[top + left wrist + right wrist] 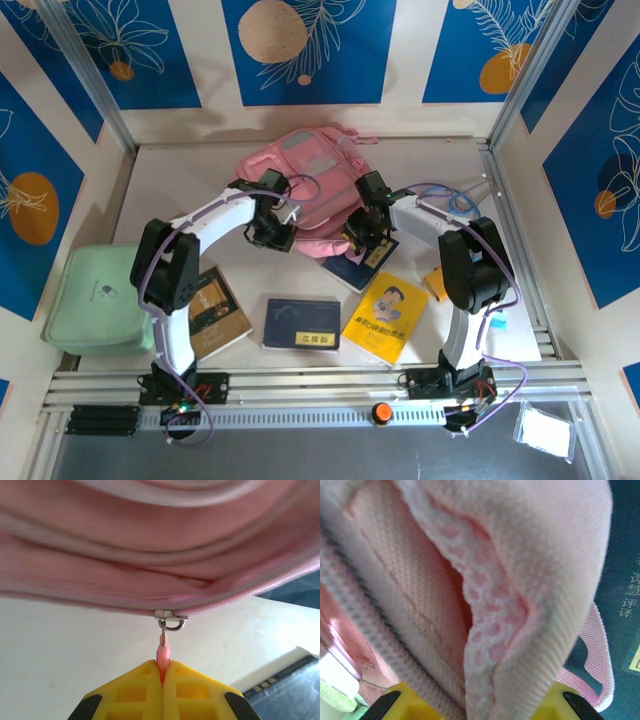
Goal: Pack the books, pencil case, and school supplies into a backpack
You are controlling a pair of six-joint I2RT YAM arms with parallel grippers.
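The pink backpack (300, 175) lies at 12 o'clock on the white table (450, 190), with its opening turned toward 6 o'clock. At the bag's 7 o'clock edge the left gripper (272, 236) is pinched tight on the pink zipper pull (163, 652). In the left wrist view its yellow fingers (135, 695) meet with the tab between them, and the metal slider (170, 616) sits just above, against the pink seam.

At the bag's 5 o'clock edge the right gripper (358, 238) has a thick fold of the opening's rim between its fingers (555, 705). The fabric touches both fingers, a narrow clamp on the backpack.

A navy book (368, 268) lies just at that gripper's 6 o'clock, close against the bag. Nearer the arm bases, apart from one another, lie a brown book (222, 312) at 7 o'clock, a second navy book (302, 323) at 6 and a yellow book (385, 317) with a cartoon boy at 5. A mint-green box (95, 300) sits at the table's 8 o'clock edge.
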